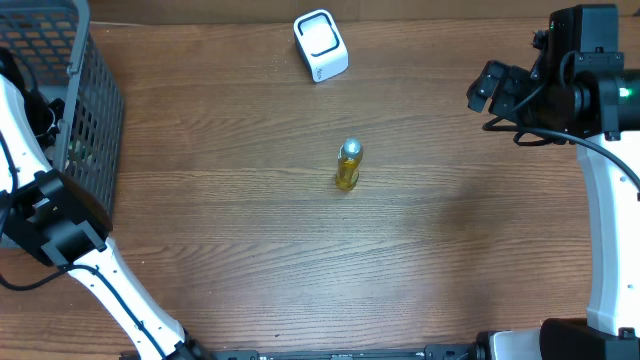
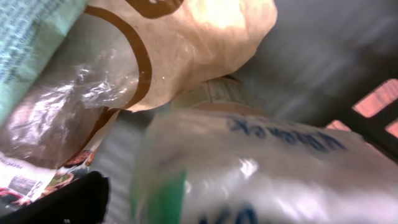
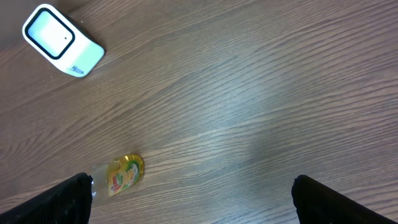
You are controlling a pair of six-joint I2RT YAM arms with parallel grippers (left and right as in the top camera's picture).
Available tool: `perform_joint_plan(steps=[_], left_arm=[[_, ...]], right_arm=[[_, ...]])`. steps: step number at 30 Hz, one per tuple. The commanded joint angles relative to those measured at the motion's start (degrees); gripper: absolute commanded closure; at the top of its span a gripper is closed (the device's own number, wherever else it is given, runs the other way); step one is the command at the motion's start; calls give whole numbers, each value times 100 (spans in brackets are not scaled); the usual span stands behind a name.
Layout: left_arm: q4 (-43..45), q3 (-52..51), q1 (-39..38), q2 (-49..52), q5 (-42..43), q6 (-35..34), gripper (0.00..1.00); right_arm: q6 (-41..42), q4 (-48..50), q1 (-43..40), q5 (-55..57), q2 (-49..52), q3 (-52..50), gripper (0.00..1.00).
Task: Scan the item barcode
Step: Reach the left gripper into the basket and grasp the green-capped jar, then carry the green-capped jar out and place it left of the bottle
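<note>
- The left end effector (image 2: pixel 186 208) is down in the grey mesh basket (image 1: pixel 95 110), fingers spread over a clear plastic packet with blue lettering (image 2: pixel 267 168) — best centred before closing, clear of the brown paper bag (image 2: pixel 186 50).
- A yellow silver-capped bottle (image 1: pixel 347 165) stands mid-way across the wooden worktop (image 1: pixel 230 260), near the white box-shaped scanner (image 1: pixel 320 45).
- The right end effector (image 3: pixel 189 186) hangs spread and empty.

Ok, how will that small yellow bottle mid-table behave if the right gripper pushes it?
The yellow bottle looks small and slim, so probably light and likely to slide or roll on the smooth wooden table. Its glossy label may be slippery.

Checkout mock-up — scanner (image 1: pixel 321 45), basket (image 1: pixel 95 120)
</note>
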Motion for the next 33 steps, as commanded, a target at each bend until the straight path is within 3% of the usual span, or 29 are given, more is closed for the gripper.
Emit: perform_joint_plan(steps=[1, 5, 12, 19, 22, 28, 33], left_arm=[[-15, -127, -98, 72, 103, -55, 22], [-9, -98, -96, 44, 105, -55, 45], [-234, 634, -20, -33, 109, -105, 54], [-568, 2277, 103, -313, 109, -166, 58], [-662, 2949, 109, -472, 127, -297, 66], [-667, 3755, -15, -1038, 1010, -420, 91], [-680, 3862, -339, -1725, 1615, -511, 90]], right_arm=[[42, 17, -11, -11, -44, -9, 0], [42, 20, -11, -11, -44, -9, 0], [42, 17, -11, -11, -44, -9, 0], [42, 17, -11, -11, -44, -9, 0], [42, 17, -11, -11, -44, -9, 0], [42, 17, -11, -11, -44, -9, 0], [42, 11, -11, -11, -44, -9, 0]])
